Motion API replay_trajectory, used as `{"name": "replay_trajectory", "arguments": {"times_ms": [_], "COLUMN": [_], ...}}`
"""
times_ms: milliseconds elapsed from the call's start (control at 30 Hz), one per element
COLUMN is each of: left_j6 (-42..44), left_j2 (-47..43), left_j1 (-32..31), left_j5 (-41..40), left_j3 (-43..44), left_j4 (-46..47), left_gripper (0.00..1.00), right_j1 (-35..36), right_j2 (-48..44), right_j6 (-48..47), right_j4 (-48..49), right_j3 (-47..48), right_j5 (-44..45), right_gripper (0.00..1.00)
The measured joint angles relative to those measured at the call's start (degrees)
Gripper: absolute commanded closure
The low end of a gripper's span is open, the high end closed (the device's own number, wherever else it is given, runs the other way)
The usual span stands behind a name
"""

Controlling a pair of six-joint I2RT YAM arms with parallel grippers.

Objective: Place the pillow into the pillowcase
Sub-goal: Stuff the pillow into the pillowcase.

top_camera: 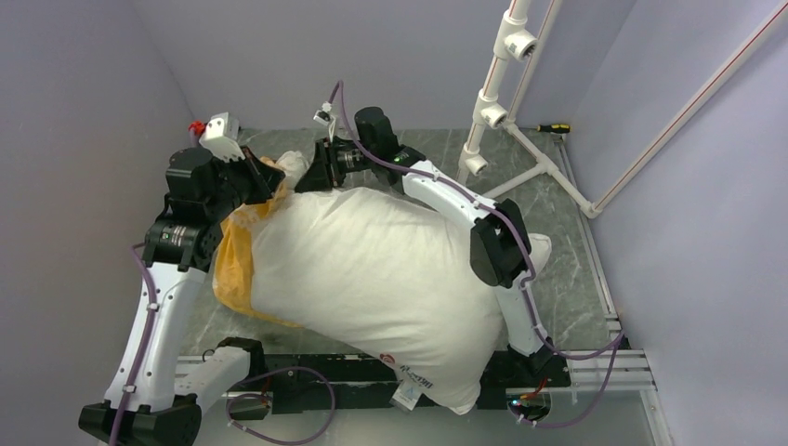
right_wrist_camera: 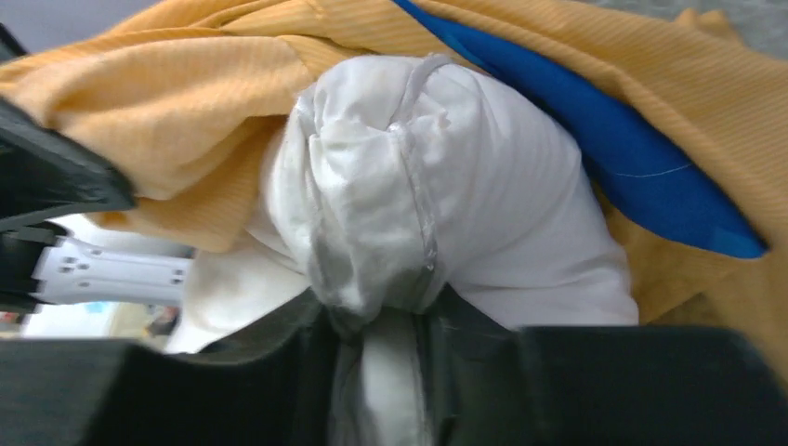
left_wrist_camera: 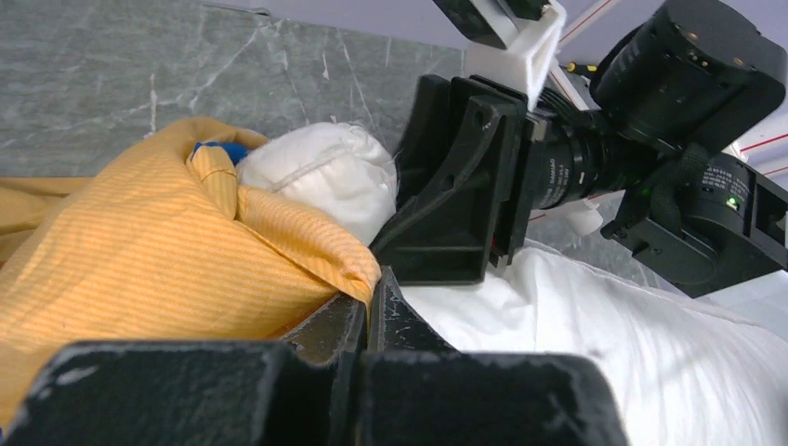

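Near the marbled worktop's (top_camera: 567,251) far-left corner, the left gripper (left_wrist_camera: 369,299) is pinched tight on the ribbed orange hem of the pillowcase (top_camera: 232,265). The case is bunched around one end of the plump white pillow (top_camera: 372,269), which lies diagonally towards the near edge. The right gripper (right_wrist_camera: 381,348) nips the pillow's puckered far corner.

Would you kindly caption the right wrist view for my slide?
Right end effector pinches the pillow corner beside the orange-and-blue pillowcase.
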Motion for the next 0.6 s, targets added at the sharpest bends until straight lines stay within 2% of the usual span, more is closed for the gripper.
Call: {"name": "replay_trajectory", "arguments": {"times_ms": [33,233,467,600], "left_j6": [0.33,2.62,3.50,3.19], "left_j2": [0.00,0.04,1.55,4.13], "left_j1": [0.00,-0.20,-0.20,-0.20], "left_j5": [-0.42,-3.87,-7.02,-6.51], "left_j3": [0.24,3.74,9.44,13.49], "left_j4": [-0.28,-1.01,1.60,2.97], "left_gripper": [1.00,1.00,1.00,1.00], "right_j1": [0.20,0.35,0.39,1.09], "right_j2": [-0.28,-4.35,-12.22,-13.44], "right_j6": [1.46,3.58,-2.91,-5.92], "right_j4": [1.81,5.01,-1.55,-5.03], "right_j3": [-0.61,-5.68,-7.63,-5.53], "right_j5": [-0.87,-3.21,-6.10,-8.15], "right_gripper": [1.00,1.00,1.00,1.00]}}
